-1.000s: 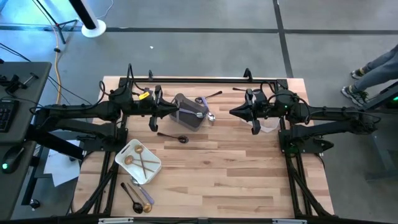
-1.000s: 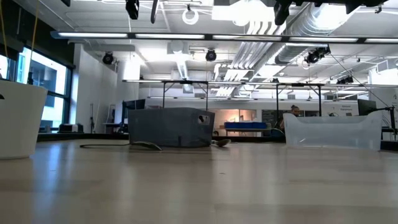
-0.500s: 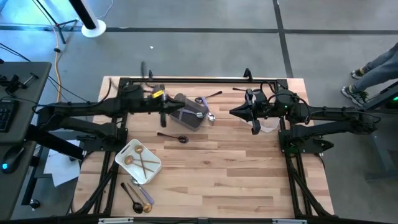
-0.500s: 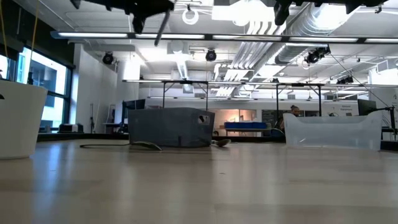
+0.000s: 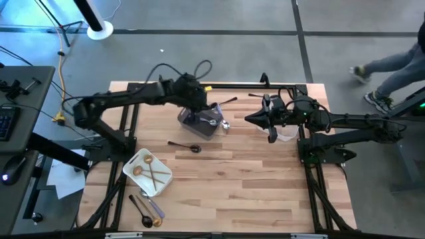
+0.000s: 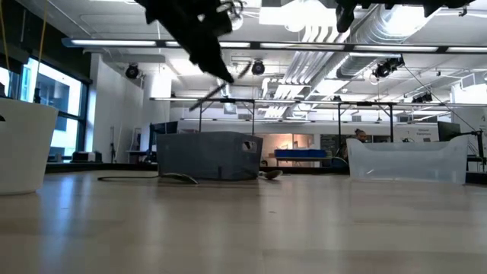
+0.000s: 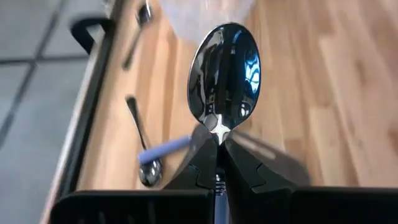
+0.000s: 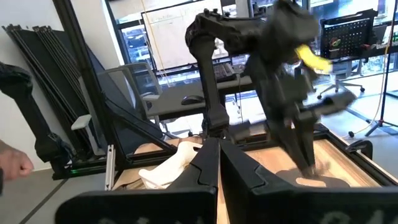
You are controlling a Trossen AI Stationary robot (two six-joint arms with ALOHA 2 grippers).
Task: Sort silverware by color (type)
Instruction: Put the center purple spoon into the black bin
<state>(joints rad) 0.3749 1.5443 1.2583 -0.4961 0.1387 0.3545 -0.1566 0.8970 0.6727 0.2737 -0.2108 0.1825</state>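
My left gripper (image 5: 197,113) hangs over the grey bin (image 5: 206,126) at the table's far middle, shut on a shiny silver spoon (image 7: 225,74). In the low view it is high above the bin (image 6: 209,156). My right gripper (image 5: 269,121) waits shut above the clear tub (image 5: 287,135). Gold pieces (image 5: 151,174) lie in the white tray (image 5: 133,162). A black, a gold and a lilac-handled spoon lie near the front left corner. A dark spoon (image 5: 186,146) lies in front of the bin. A lilac-handled spoon (image 7: 158,155) and a black spoon (image 7: 134,115) lie on the wood below. My left gripper pinches the silver spoon between its two fingers (image 7: 205,165) at the neck (image 7: 219,132), just behind the bowl. The bowl (image 7: 227,68) stands out beyond the fingertips. The spoon is lifted clear of the table and the bin.
A black spoon (image 5: 227,101) and another dark piece (image 5: 255,95) lie by the far edge. A silver spoon (image 5: 225,125) lies right of the bin. The bare wood of the table (image 5: 246,179) spreads over the middle and near right. A person walks on the floor beyond the table's right side.
My left arm has moved a little to the right, reaching over the grey bin. Its gripper has tipped from pointing sideways to a slant and has kept the spoon throughout. The person on the floor at right has stepped along.
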